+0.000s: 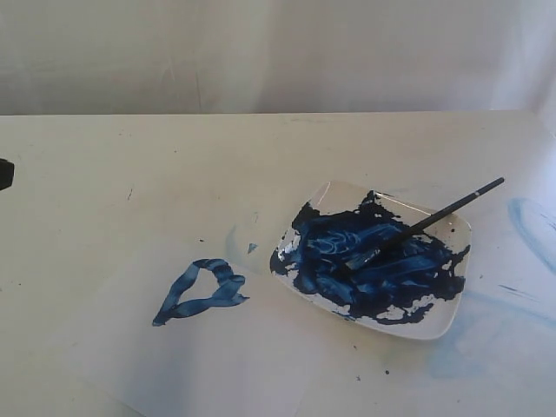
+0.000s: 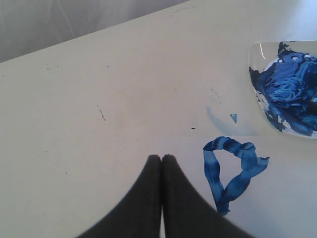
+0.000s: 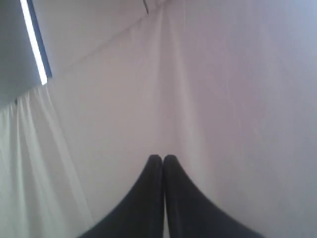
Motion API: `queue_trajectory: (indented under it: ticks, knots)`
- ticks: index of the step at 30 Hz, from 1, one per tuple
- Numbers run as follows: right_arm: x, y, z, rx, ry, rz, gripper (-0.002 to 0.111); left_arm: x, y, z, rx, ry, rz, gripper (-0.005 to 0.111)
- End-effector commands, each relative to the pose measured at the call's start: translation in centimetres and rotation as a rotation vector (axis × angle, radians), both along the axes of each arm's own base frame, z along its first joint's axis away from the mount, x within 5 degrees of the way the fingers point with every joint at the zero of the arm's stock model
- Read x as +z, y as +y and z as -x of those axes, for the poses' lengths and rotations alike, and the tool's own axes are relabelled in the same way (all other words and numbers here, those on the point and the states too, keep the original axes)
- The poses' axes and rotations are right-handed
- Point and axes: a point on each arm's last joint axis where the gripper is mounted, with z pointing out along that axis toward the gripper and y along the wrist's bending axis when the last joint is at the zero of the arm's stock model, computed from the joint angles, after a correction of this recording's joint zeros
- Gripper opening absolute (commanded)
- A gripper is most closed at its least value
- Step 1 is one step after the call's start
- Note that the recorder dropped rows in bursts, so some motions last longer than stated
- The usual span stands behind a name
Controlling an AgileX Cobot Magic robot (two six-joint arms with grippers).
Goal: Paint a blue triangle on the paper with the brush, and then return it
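Observation:
The blue triangle (image 1: 201,291) is painted on the paper (image 1: 261,356), left of the white dish (image 1: 439,326) smeared with blue paint. The brush (image 1: 434,221) lies across the dish, its bristle end in the paint and its black handle sticking out past the far right rim. My left gripper (image 2: 162,157) is shut and empty above the table, with the triangle (image 2: 233,166) beside its fingertips and the dish (image 2: 257,52) farther off. My right gripper (image 3: 163,157) is shut and empty, facing a white curtain; it does not show in the exterior view.
A dark part of the left arm (image 1: 5,173) pokes in at the left edge of the exterior view. Pale-blue stains (image 1: 530,221) mark the table right of the dish. A white curtain hangs behind the table.

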Motion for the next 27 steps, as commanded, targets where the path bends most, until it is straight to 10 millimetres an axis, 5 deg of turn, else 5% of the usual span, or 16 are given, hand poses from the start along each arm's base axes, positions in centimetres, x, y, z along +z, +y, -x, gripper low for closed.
queue_trajectory:
  ticks: [1, 11, 27]
  knots:
    - [-0.4, -1.3, 0.1, 0.003, 0.04, -0.262, 0.0, -0.1, -0.1, 0.2, -0.006, 0.005, 0.017, 0.0]
    - [-2.5, -1.2, -1.1, 0.022, 0.007, -0.313, 0.0, -0.1, -0.1, 0.1, -0.001, 0.0, 0.017, 0.0]
    - [-14.5, -1.3, -5.0, -0.177, 0.615, -0.169, 0.0, -0.1, -0.1, 0.1, -0.001, 0.0, 0.017, 0.0]
